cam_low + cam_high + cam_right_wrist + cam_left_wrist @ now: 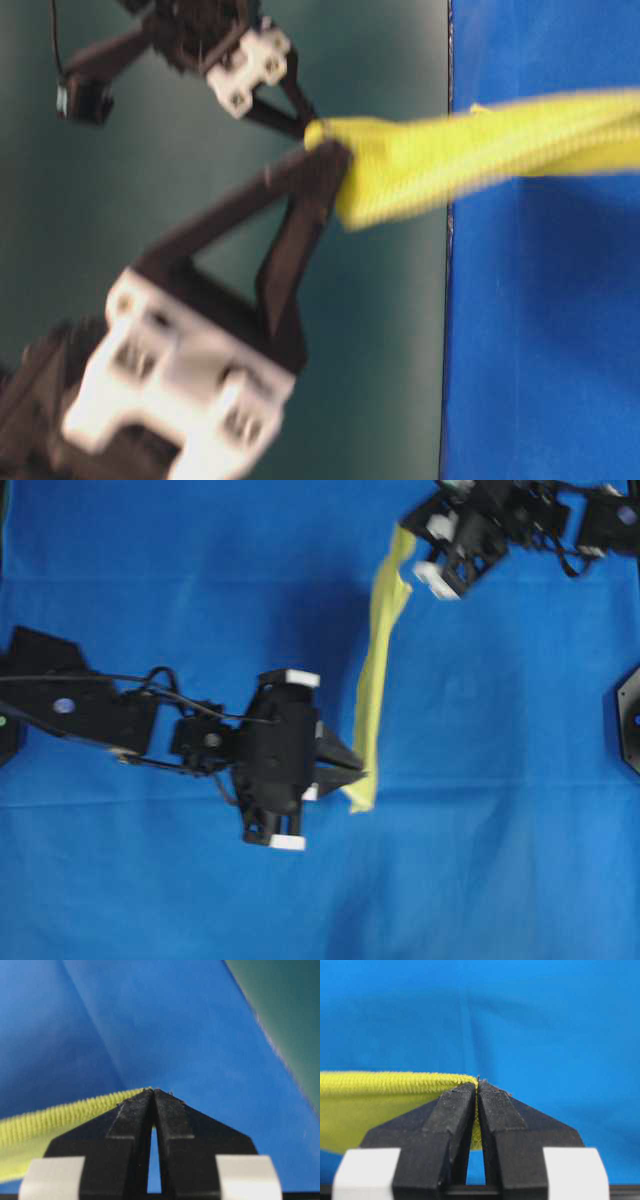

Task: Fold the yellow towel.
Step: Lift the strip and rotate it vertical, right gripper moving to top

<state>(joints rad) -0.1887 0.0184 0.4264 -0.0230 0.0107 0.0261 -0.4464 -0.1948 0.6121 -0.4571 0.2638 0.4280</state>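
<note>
The yellow towel [374, 680] hangs in the air as a narrow stretched band above the blue cloth, running from upper right to lower middle in the overhead view. My left gripper [362, 772] is shut on its lower corner; the left wrist view shows the towel [380, 1095] pinched between the tips of that gripper [477, 1085]. My right gripper [405, 530] is shut on the upper corner, with the towel [55, 1120] trailing left from its tips [153, 1091]. From table level the towel [480, 150] reaches to the right from both grippers.
A large blue cloth [500, 830] covers the table under the towel. A dark object [630, 720] sits at the right edge of the overhead view. A dark green wall [380, 330] stands behind the arms in the table-level view.
</note>
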